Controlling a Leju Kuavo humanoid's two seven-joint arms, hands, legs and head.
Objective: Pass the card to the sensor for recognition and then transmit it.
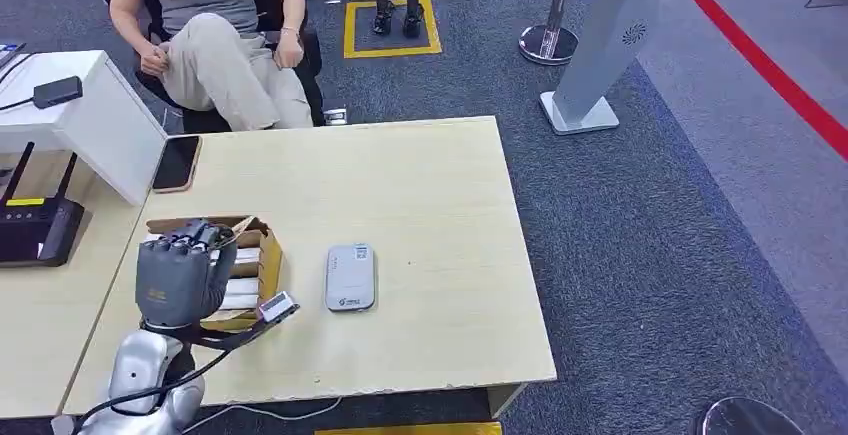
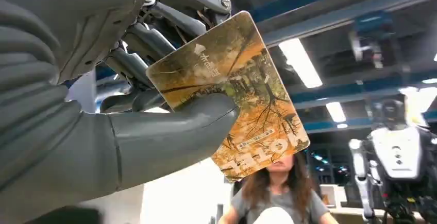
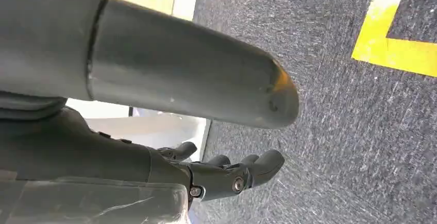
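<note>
Left hand: the left hand (image 1: 180,277) hangs over the near-left part of the counter (image 1: 430,185), thumb and fingers pinched on the card (image 2: 232,92).
Card: held up off the counter, its end poking out toward the sensor (image 1: 350,277); in the head view it shows as a small pale edge (image 1: 277,306).
Sensor: a flat grey-white reader lying on the counter just right of the hand, apart from the card.
Card box: an open cardboard box (image 1: 262,260) with pale cards stacked in it sits under and behind the hand.
Step in hand: likely carrying the card across to the reader. Best done by moving right and lowering the card flat over the reader's face, keeping the pinch firm.
Writing: the card's printed face reads "HOTEL", seen upside down, with a small white logo and smaller text too fine to read.
Right hand: the right hand (image 3: 227,170) hangs beside the counter over the carpet, fingers loosely apart, holding nothing.
Far side: a phone (image 1: 177,163) lies on the far-left counter; a seated person (image 1: 215,35) is beyond it.
</note>
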